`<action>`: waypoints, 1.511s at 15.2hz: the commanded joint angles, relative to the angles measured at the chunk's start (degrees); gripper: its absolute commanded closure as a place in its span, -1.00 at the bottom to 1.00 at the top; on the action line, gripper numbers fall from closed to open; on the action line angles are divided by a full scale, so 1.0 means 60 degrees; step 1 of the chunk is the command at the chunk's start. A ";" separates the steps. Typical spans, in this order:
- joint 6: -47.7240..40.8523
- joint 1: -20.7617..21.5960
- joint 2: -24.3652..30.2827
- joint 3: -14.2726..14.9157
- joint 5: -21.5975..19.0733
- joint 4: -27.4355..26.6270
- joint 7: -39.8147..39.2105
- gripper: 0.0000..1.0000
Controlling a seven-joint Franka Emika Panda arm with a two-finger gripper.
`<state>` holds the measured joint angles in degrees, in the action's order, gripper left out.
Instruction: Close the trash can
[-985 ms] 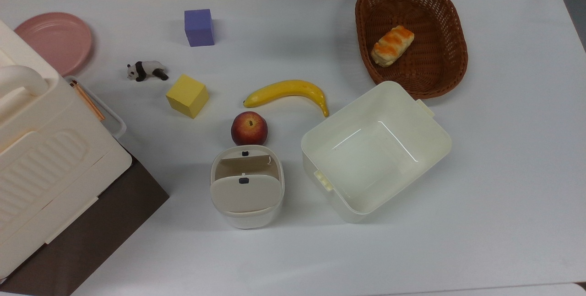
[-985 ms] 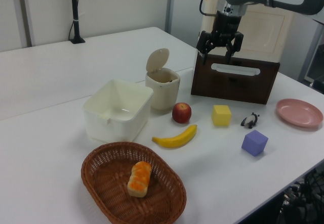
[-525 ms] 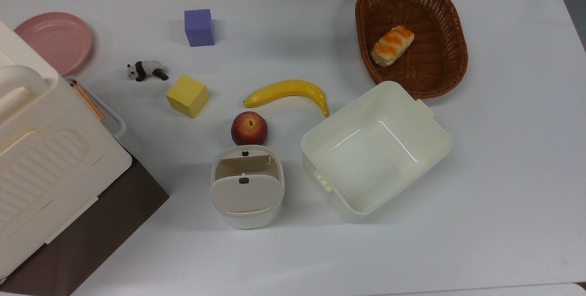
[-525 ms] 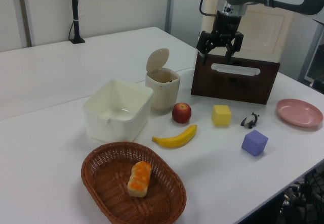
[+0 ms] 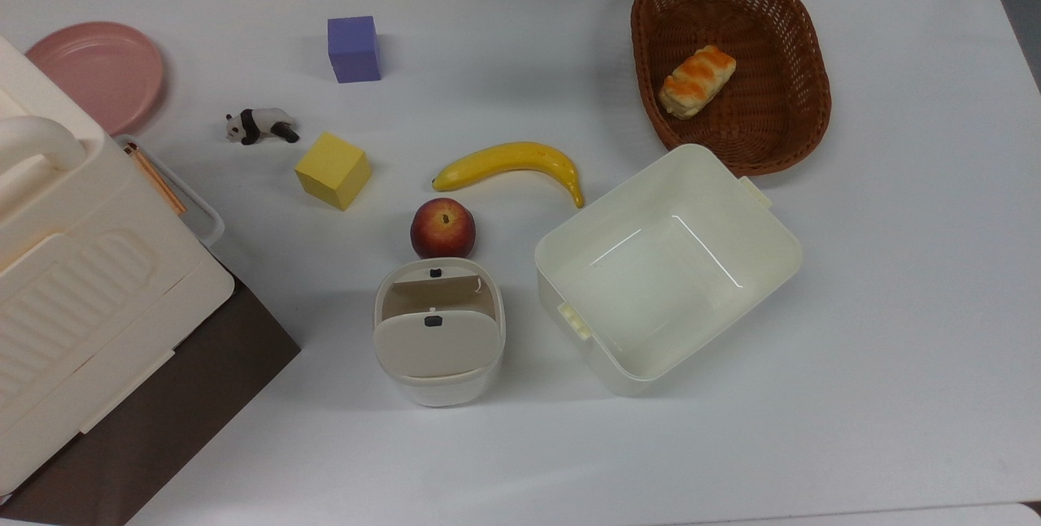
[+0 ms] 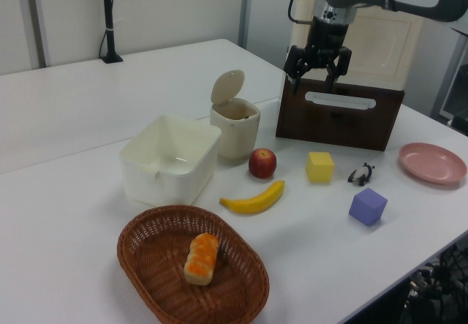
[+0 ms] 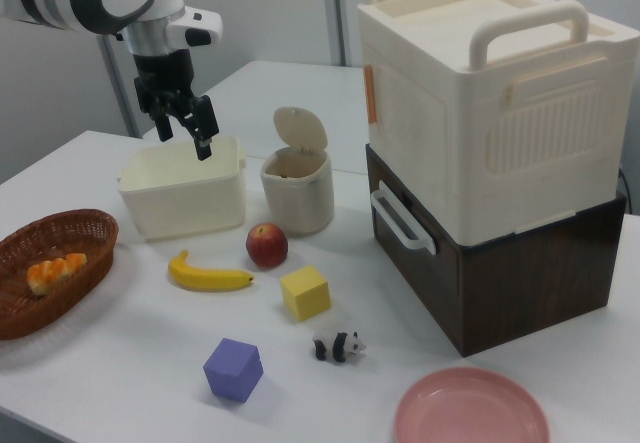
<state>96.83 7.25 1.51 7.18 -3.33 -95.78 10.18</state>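
Spread apart and holding nothing, the jaws of the gripper (image 6: pixel 316 71) hang high above the white table (image 5: pixel 895 266), well apart from the trash can (image 5: pixel 439 363), which stands near the table's middle with its lid (image 6: pixel 227 87) tipped up, a red apple (image 5: pixel 442 228) just beside it and a larger lidless tub (image 5: pixel 773 254) near its other side. The biggest risk, as a guess, is a descent that catches the stacked boxes (image 7: pixel 480 163) or the tub. A smaller risk is pushing the raised lid sideways, sliding or tipping the light can, or bumping the apple.
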 commanded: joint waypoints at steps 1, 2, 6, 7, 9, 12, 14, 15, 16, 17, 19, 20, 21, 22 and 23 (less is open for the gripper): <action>-0.0099 -0.0023 0.0143 -0.0053 -0.0236 -0.0209 -0.0174 -1.00; -0.0113 -0.0022 0.0143 -0.0053 -0.0237 -0.0223 -0.0173 -1.00; -0.0069 0.0007 0.0143 -0.0068 -0.0222 -0.0326 -0.0129 -1.00; -0.0069 0.0007 0.0143 -0.0068 -0.0236 -0.0326 -0.0129 -1.00; -0.0084 0.0007 0.0143 -0.0068 -0.0236 -0.0341 -0.0129 -1.00; -0.0055 0.0022 0.0143 -0.0068 -0.0222 -0.0341 -0.0129 -1.00; -0.0055 0.0007 0.0143 -0.0068 -0.0222 -0.0341 -0.0144 -1.00; -0.0040 0.0007 0.0129 -0.0068 -0.0236 -0.0341 -0.0144 -1.00; -0.0055 0.0007 0.0143 -0.0068 -0.0222 -0.0341 -0.0144 -1.00; -0.0055 -0.0022 0.0143 -0.0068 -0.0222 -0.0326 -0.0231 -0.56; -0.0040 -0.0037 0.0129 -0.0068 -0.0222 -0.0312 -0.0246 0.32; -0.0011 -0.0023 0.0129 -0.0083 -0.0251 -0.0312 -0.0290 0.99; -0.0011 -0.0022 0.0114 -0.0068 -0.0280 -0.0312 -0.0465 1.00; -0.0011 -0.0022 0.0129 -0.0068 -0.0280 -0.0312 -0.0524 1.00; -0.0011 -0.0022 0.0129 -0.0068 -0.0280 -0.0312 -0.0525 1.00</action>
<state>96.83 7.26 1.50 6.80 -3.50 -96.88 9.01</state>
